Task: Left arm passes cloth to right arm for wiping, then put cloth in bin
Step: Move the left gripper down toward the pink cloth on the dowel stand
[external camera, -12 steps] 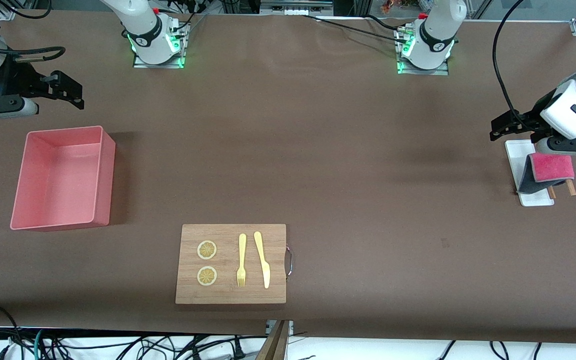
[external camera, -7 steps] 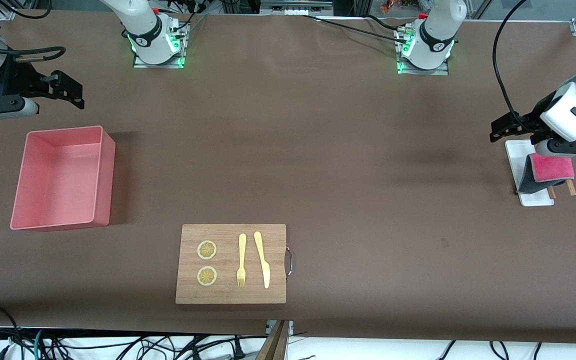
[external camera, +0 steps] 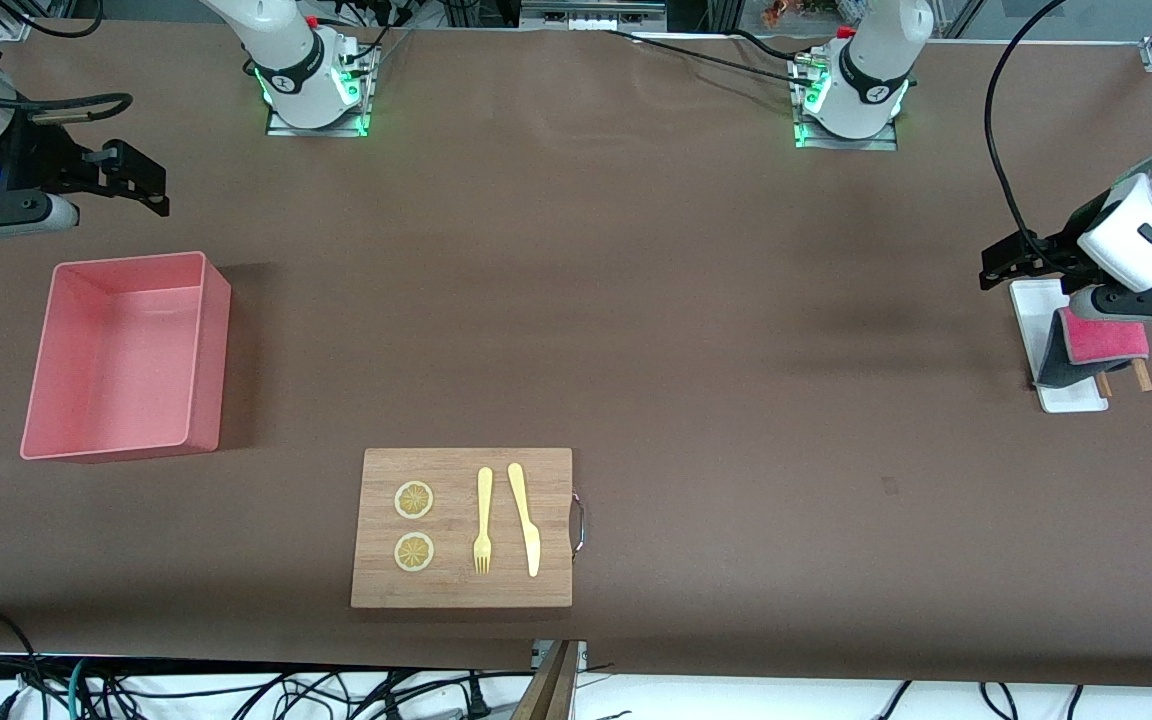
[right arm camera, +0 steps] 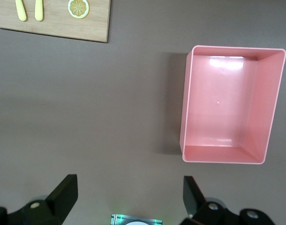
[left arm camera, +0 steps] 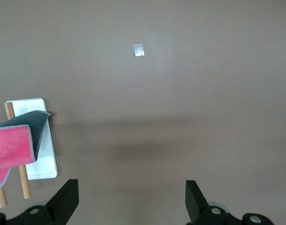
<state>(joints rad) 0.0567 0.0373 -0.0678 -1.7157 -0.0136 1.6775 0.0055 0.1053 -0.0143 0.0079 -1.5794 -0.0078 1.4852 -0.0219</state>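
Because the wiping has not begun, we find both arms parked at the two ends of the table, each with its fingers spread wide and nothing between them. At the right arm's end, the right gripper (external camera: 131, 180) waits above bare table near the farthest edge of the bin (external camera: 126, 355); the bin sits open and unfilled close to that end's edge, presumably so the cloth can be dropped in last. Toward the middle, near the edge closest to the front camera, the cutting board (external camera: 461, 528) carries two lemon slices (external camera: 414, 525), a fork (external camera: 483, 520) and a knife (external camera: 524, 518), likely the spot to be wiped. At the left arm's end, the cloth (external camera: 1096, 342) lies draped over two wooden sticks (external camera: 1143, 375) on the white tray (external camera: 1056, 345), raised so fingers can slip around it. The left gripper (external camera: 1016, 258) hovers over the tray's farthest edge, just beside the cloth, which we judge it is about to pick up.
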